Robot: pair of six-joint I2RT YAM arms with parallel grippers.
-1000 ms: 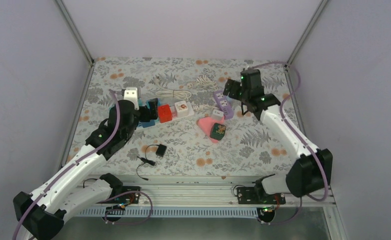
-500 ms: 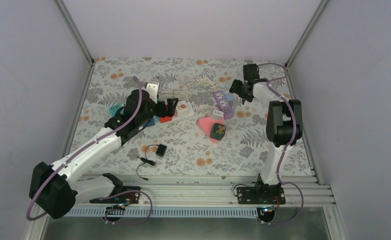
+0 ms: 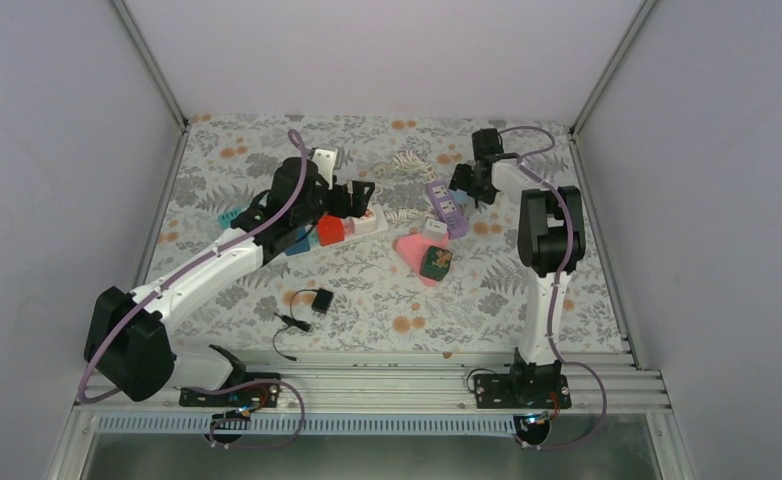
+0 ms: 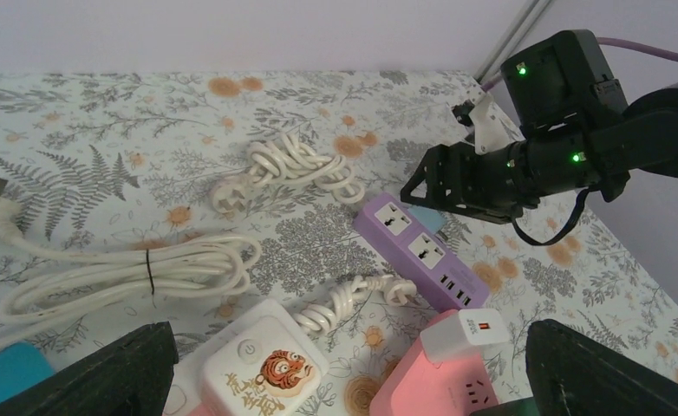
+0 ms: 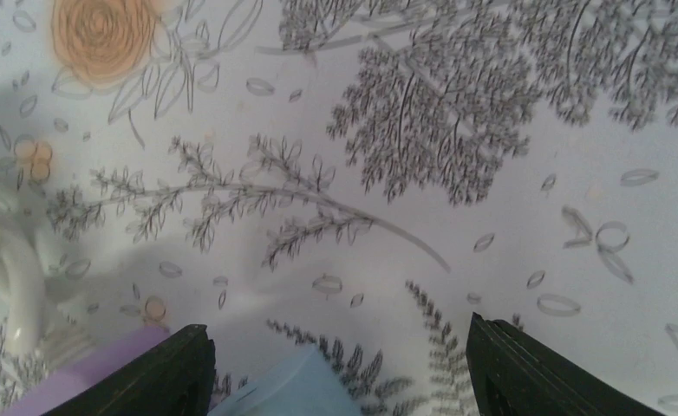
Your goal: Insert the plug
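Note:
A white plug (image 4: 398, 290) on a short coiled cord lies flat between the white tiger-printed socket cube (image 4: 262, 373) and the purple power strip (image 4: 413, 251). My left gripper (image 4: 348, 351) hangs open above the cube (image 3: 367, 215), holding nothing. At the far end of the purple strip (image 3: 445, 207) my right gripper (image 3: 464, 186) points down at the table. Its jaws stand apart in the right wrist view (image 5: 340, 347). Between them lies a light blue piece (image 5: 292, 390), touching neither finger. The same blue piece (image 4: 428, 217) shows beside the strip.
A pink power strip (image 3: 412, 250) carries a white charger (image 3: 435, 228) and a dark green box (image 3: 436, 262). A red cube (image 3: 329, 230) lies beside the tiger cube. White cable bundles (image 4: 127, 277) (image 4: 292, 165) lie behind. A black adapter (image 3: 319, 300) lies near the front.
My left arm has swung right and forward to above the tiger cube. My right arm has folded upright, its gripper reaching to the purple strip's far end, jaws narrower.

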